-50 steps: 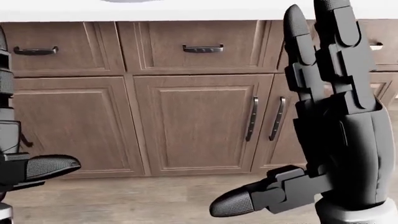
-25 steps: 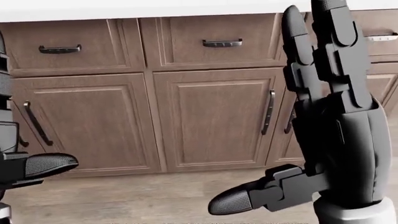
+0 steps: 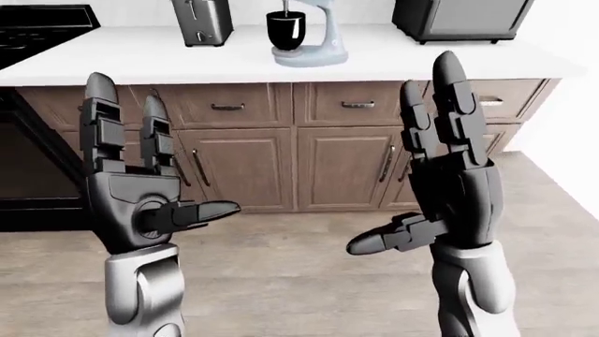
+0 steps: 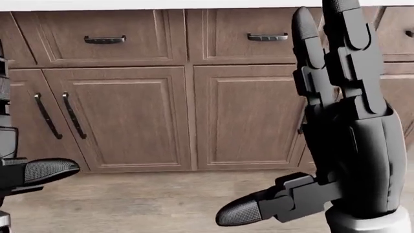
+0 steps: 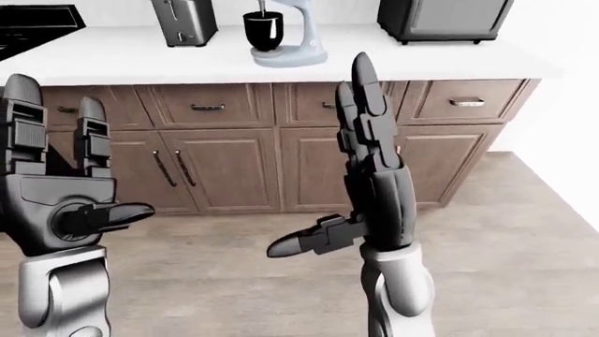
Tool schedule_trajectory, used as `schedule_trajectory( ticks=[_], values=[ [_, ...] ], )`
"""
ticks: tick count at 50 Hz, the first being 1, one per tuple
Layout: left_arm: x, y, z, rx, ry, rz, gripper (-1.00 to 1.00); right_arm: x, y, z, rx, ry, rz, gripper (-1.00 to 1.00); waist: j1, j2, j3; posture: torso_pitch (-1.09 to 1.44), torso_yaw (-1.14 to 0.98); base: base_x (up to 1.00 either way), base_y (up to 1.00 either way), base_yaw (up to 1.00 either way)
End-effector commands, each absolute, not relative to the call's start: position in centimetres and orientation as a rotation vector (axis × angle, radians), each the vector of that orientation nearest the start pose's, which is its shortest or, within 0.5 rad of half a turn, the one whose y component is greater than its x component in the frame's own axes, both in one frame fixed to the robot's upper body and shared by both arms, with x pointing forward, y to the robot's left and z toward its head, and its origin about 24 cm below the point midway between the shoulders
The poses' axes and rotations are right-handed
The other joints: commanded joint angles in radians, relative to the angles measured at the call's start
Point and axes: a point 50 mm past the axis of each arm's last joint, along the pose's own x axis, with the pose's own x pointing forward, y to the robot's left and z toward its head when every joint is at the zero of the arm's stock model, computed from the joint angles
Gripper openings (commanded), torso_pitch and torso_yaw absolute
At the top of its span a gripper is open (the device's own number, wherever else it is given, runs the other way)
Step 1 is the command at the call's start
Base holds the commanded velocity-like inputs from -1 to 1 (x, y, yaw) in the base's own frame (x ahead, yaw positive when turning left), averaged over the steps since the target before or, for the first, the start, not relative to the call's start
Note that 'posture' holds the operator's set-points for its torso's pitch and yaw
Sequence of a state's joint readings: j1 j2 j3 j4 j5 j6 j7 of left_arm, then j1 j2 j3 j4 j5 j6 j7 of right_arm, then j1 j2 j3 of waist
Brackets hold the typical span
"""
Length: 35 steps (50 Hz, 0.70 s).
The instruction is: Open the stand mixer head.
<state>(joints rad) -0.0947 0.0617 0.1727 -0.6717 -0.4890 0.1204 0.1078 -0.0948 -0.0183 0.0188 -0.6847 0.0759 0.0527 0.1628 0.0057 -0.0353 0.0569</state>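
Note:
The stand mixer [image 3: 314, 35], pale blue-grey with a black bowl [image 3: 286, 29], stands on the white counter [image 3: 140, 56] at the top middle of the left-eye view; its head is cut off by the top edge. My left hand [image 3: 149, 182] is raised, open and empty, at the lower left. My right hand [image 3: 435, 168] is raised, open and empty, at the right. Both hands are well short of the counter, over the floor. The head view shows the cabinets, the floor, my right hand [image 4: 336, 126] and part of my left hand.
A metal toaster [image 3: 203, 21] stands left of the mixer and a dark microwave [image 3: 458, 19] to its right. A black stove [image 3: 42, 28] is at the far left. Brown cabinet doors and drawers [image 3: 244, 165] run under the counter. Wood floor [image 3: 300, 281] lies between me and them.
The whole head view has shifted: the cabinets slide to the right, so the camera has moved left. Both hands keep their raised, open pose.

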Motion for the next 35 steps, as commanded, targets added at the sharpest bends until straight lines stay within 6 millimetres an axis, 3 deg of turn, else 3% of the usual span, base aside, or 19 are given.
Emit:
schedule_trajectory(
  ticks=[1, 2, 3, 4, 5, 6, 7, 8, 9, 11, 12, 13, 15, 30, 31, 32, 33, 34, 35],
  values=[
    [21.38, 17.79, 21.40, -0.388, -0.718, -0.025, 0.97, 20.87, -13.44, 21.69, 0.006, -0.792, 0.219, 1.00, 0.005, 0.001, -0.012, 0.00, 0.00, 0.00, 0.00, 0.00],
    [21.37, 17.81, 21.39, -0.388, -0.717, -0.025, 0.97, 20.85, -13.42, 21.67, 0.003, -0.793, 0.221, 1.00, 0.009, -0.008, -0.017, 0.00, 0.00, 0.00, 0.00, 0.00],
    [21.38, 17.81, 21.39, -0.387, -0.717, -0.024, 0.97, 20.85, -13.40, 21.64, 0.002, -0.789, 0.222, 1.00, 0.006, -0.002, -0.031, 0.00, 0.00, 0.00, 0.11, 0.00],
    [21.39, 17.83, 21.43, -0.388, -0.717, -0.024, 0.97, 20.87, -13.39, 21.63, -0.001, -0.788, 0.220, 1.00, -0.007, -0.006, 0.004, 0.00, 0.00, -0.48, 0.95, 0.00],
    [21.43, 17.85, 21.42, -0.389, -0.717, -0.023, 0.98, 20.89, -13.37, 21.62, -0.001, -0.787, 0.221, 1.00, -0.014, -0.065, -0.034, 0.00, 0.00, -0.48, 0.95, 0.00],
    [21.41, 17.84, 21.42, -0.388, -0.717, -0.024, 0.98, 20.87, -13.31, 21.60, -0.002, -0.786, 0.228, 1.00, -0.019, -0.081, -0.032, 0.00, 0.00, -0.15, 0.43, 0.00],
    [21.41, 17.85, 21.42, -0.388, -0.717, -0.024, 0.98, 20.90, -13.34, 21.61, 0.003, -0.785, 0.224, 1.00, -0.018, -0.060, -0.025, 0.00, 0.00, 0.00, 0.00, 0.00],
    [21.45, 17.89, 21.38, -0.388, -0.716, -0.021, 0.98, 20.92, -13.32, 21.57, -0.004, -0.788, 0.225, 1.00, -0.012, -0.028, -0.032, 0.00, 0.00, 0.00, 0.00, 0.00],
    [21.47, 17.90, 21.36, -0.389, -0.716, -0.021, 0.98, 20.91, -13.31, 21.60, -0.001, -0.788, 0.225, 1.00, -0.013, -0.014, -0.043, 0.00, 0.00, 0.00, 0.00, 0.00],
    [21.45, 17.90, 21.37, -0.390, -0.716, -0.020, 0.98, 20.89, -13.28, 21.57, -0.001, -0.787, 0.227, 1.00, -0.020, 0.044, -0.034, 0.00, 0.00, 0.00, 0.00, 0.00],
    [21.43, 17.90, 21.27, -0.388, -0.714, -0.020, 0.98, 20.93, -13.31, 21.51, -0.003, -0.783, 0.223, 1.00, -0.030, 0.050, -0.038, 0.00, 0.00, 0.00, 0.00, 0.00],
    [21.41, 17.89, 21.26, -0.388, -0.715, -0.021, 0.97, 20.94, -13.32, 21.48, -0.003, -0.782, 0.223, 1.00, -0.017, 0.030, -0.027, 0.00, 0.00, 0.00, 0.00, 0.00],
    [21.43, 17.90, 21.22, -0.388, -0.713, -0.020, 0.98, 20.86, -13.18, 21.31, 0.000, -0.773, 0.243, 1.00, -0.015, 0.035, -0.038, 0.00, 0.00, 0.00, 0.00, 0.00],
    [21.40, 17.94, 21.12, -0.390, -0.710, -0.019, 0.98, 20.74, -13.26, 21.42, 0.014, -0.774, 0.238, 1.00, -0.001, 0.032, -0.042, 0.00, 0.00, 0.00, 0.00, 0.00],
    [21.36, 17.93, 21.12, -0.389, -0.710, -0.020, 0.97, 20.65, -13.24, 21.48, 0.014, -0.779, 0.244, 1.00, -0.003, 0.038, -0.062, 0.00, 0.00, 0.20, 0.00, 0.00],
    [21.35, 17.92, 21.12, -0.389, -0.710, -0.020, 0.97, 20.61, -13.24, 21.52, 0.012, -0.784, 0.244, 1.00, -0.002, 0.038, -0.024, 0.00, 0.00, 0.69, -0.11, 0.00],
    [21.34, 17.93, 21.12, -0.391, -0.711, -0.019, 0.97, 20.65, -13.18, 21.47, 0.005, -0.780, 0.248, 1.00, 0.000, 0.039, 0.033, 0.00, 0.00, 1.00, -0.12, 0.00],
    [21.35, 17.92, 21.10, -0.391, -0.710, -0.019, 0.98, 20.62, -13.15, 21.47, 0.003, -0.782, 0.249, 1.00, 0.001, 0.036, 0.054, 0.00, 0.00, 1.00, -0.12, 0.00],
    [21.34, 17.92, 21.07, -0.390, -0.709, -0.020, 0.98, 20.66, -13.10, 21.37, -0.005, -0.777, 0.246, 1.00, 0.007, 0.036, 0.046, 0.00, 0.00, 1.00, -0.11, 0.00]
  ],
)
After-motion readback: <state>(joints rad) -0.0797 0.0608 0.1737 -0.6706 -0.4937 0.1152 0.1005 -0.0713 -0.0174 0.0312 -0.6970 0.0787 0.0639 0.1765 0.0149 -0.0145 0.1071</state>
